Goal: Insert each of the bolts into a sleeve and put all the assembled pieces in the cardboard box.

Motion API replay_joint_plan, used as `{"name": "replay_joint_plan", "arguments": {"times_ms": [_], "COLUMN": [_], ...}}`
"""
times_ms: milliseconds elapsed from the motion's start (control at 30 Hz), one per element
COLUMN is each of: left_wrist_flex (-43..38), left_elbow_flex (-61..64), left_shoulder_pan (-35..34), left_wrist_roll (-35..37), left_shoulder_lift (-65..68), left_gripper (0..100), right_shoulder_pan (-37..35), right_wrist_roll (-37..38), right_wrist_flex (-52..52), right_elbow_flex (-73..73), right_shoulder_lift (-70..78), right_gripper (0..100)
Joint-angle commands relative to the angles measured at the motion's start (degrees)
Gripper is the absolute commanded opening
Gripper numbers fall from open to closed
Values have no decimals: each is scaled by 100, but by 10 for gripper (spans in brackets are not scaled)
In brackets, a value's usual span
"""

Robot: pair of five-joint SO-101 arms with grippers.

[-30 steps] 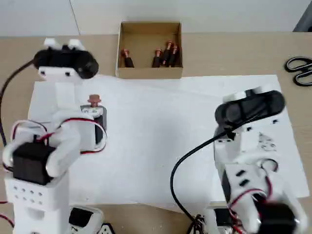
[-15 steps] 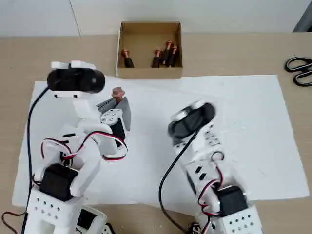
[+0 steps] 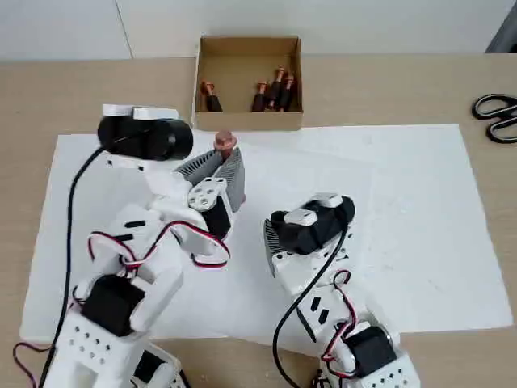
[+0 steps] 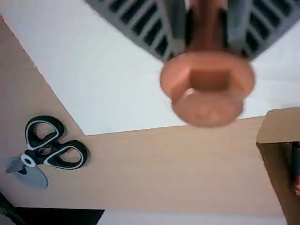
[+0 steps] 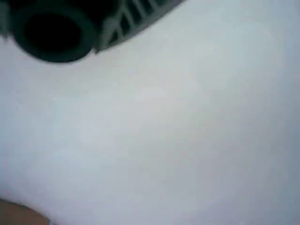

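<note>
Now the left fingers [image 3: 232, 173] are closed on a copper bolt [image 3: 224, 144], just below the box [image 3: 247, 121] at upper centre. At lower centre, the right fingers [image 3: 270, 242] grip a black sleeve [image 5: 51, 35] over white paper [image 3: 404, 202]. Four assembled pieces [image 3: 277, 85] lie in the box.

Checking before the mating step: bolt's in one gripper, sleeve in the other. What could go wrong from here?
1. The left gripper pinches the bolt by its shank only; a skewed meeting with the sleeve in the right gripper could twist it loose.
2. The bolt hangs close to the cardboard box wall; a swing might clip it.
</note>
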Motion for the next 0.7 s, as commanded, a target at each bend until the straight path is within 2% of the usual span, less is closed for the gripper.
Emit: {"name": "replay_joint_plan", "arguments": {"times_ms": [0,267,467,667], "left_wrist_flex": [-466,-1626,-1644,-1644], "left_elbow_flex": [198,1182,1253,1508], "left_shoulder_pan": [53,325,475,651], "left_wrist_roll": [158,123,97,-273], "left_shoulder_lift": [-123,-123,-97,-105], "left_gripper": [6,6,6,6], "right_shoulder_pan": [31,-145,-382,-418], "right_wrist_roll": [-167,-141,-132,-132], "right_wrist_flex": [-163,-163,-163,-163], "right_elbow_flex": [185,202,211,211], "right_shoulder_lift": [-338,-374,-374,-374], "right_gripper": [4,4,4,4]}}
